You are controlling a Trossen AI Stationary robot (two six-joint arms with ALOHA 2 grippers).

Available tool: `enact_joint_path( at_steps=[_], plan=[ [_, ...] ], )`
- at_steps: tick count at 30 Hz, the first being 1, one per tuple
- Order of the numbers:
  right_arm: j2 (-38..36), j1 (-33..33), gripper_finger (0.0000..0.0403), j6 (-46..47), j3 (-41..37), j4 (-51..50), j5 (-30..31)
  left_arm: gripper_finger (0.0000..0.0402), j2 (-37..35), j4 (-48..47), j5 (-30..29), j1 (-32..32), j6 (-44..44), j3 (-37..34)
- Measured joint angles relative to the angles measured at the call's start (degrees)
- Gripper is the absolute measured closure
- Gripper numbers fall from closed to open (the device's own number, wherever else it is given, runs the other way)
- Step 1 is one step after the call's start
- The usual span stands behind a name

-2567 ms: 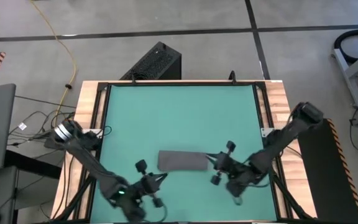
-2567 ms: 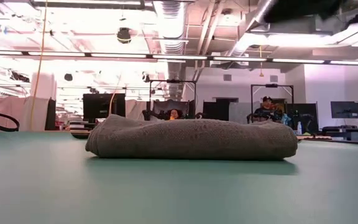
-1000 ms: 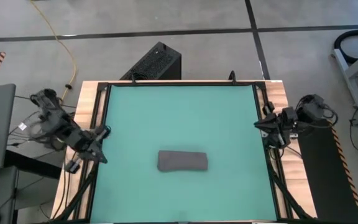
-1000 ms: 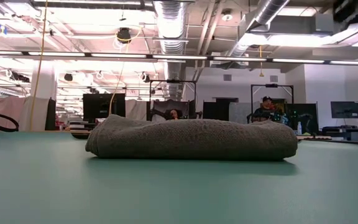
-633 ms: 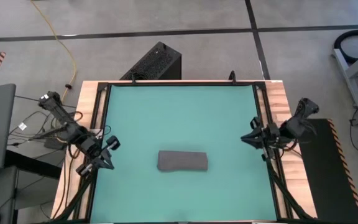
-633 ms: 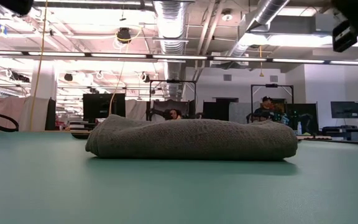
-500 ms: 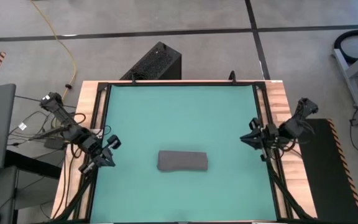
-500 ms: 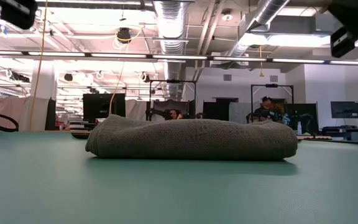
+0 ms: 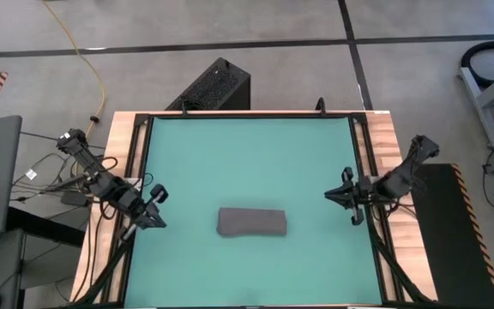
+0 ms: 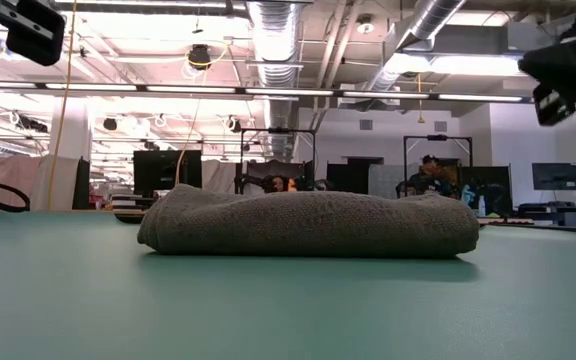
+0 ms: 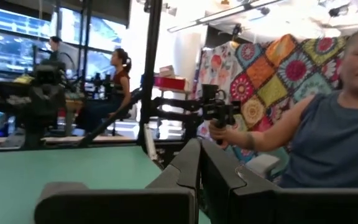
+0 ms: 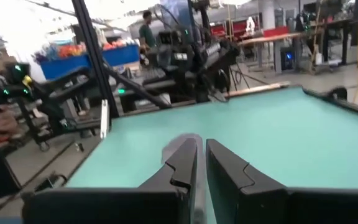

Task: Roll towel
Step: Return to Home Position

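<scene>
Lying rolled into a low bundle: towel (image 9: 251,221)

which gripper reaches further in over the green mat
The right gripper; it is well over the mat, while the left gripper sits at its edge.

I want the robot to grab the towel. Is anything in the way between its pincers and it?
Nothing visible is. Only bare green table lies between the rolled towel and the left pincer near the table's left edge, or the right pincer near its right edge.
</scene>
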Motion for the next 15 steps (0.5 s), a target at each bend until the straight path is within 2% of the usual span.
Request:
enact_joint_path(
  at_steps=[5, 8, 11, 13, 15],
  plan=[
    [1.6, 0.0, 0.0342, 1.5, -2.2, 2.5, 0.9, 0.0401, 0.0, -2.3, -3.5, 0.0, 1.1, 0.0],
    [2.1, 0.0, 0.0342, 1.5, -2.2, 1.8, 4.0, 0.0401, 0.0, -4.7, -5.4, 0.0, -0.9, 0.0],
    [2.3, 0.0, 0.0342, 1.5, -2.3, 1.5, 7.9, 0.0402, 0.0, -5.7, -2.9, 0.0, -2.4, 0.0],
    [2.5, 0.0, 0.0342, 1.2, -2.3, 1.3, 8.8, 0.0402, 0.0, -7.0, -0.7, 0.0, -2.5, -0.1],
    [2.5, 0.0, 0.0342, 0.3, -2.3, 1.2, 8.8, 0.0402, 0.0, -8.0, -0.9, -0.1, -2.4, -0.1]
  ],
)
